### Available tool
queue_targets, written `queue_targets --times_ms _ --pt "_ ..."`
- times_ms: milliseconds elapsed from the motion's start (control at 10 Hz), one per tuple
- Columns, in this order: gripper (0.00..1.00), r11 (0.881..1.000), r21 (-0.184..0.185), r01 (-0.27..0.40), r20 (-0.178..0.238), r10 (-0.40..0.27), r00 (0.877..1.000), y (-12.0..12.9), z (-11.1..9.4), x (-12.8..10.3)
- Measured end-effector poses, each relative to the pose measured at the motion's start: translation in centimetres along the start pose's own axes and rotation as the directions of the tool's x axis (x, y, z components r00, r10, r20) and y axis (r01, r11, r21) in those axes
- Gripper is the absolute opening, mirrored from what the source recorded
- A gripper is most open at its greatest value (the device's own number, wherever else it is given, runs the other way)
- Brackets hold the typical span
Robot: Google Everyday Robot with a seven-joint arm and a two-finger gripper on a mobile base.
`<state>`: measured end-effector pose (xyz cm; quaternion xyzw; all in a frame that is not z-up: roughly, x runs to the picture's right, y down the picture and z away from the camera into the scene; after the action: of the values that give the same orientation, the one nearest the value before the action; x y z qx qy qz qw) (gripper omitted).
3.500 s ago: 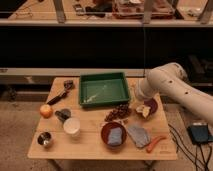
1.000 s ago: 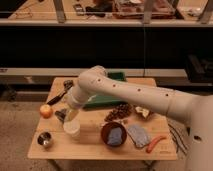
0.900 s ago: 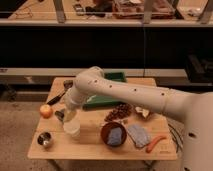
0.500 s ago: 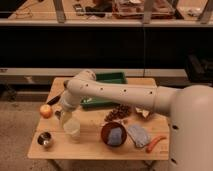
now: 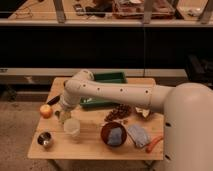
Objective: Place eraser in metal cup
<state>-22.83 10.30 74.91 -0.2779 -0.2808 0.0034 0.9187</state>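
Hovering wide open and empty, the end effector sits just above the eraser, apparently spread to straddle it; the metal cup stands near, left of it toward the table's front edge.

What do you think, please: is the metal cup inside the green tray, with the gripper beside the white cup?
No: the camera view shows the metal cup on the table, near its front corner, not in the tray. The gripper is beside the white cup.
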Motion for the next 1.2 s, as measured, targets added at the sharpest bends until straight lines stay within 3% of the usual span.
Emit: queue_targets --times_ms 200,700,1200 --pt "0.65 1.000 0.008 -0.007 -0.006 0.007 1.000 -0.2 0.5 0.2" --pt "0.64 1.000 -0.014 -0.027 -0.007 0.027 1.000 -0.1 2.2 0.1" --pt "0.15 0.997 -0.060 -0.046 0.026 0.048 0.999 0.6 3.4 -0.2"
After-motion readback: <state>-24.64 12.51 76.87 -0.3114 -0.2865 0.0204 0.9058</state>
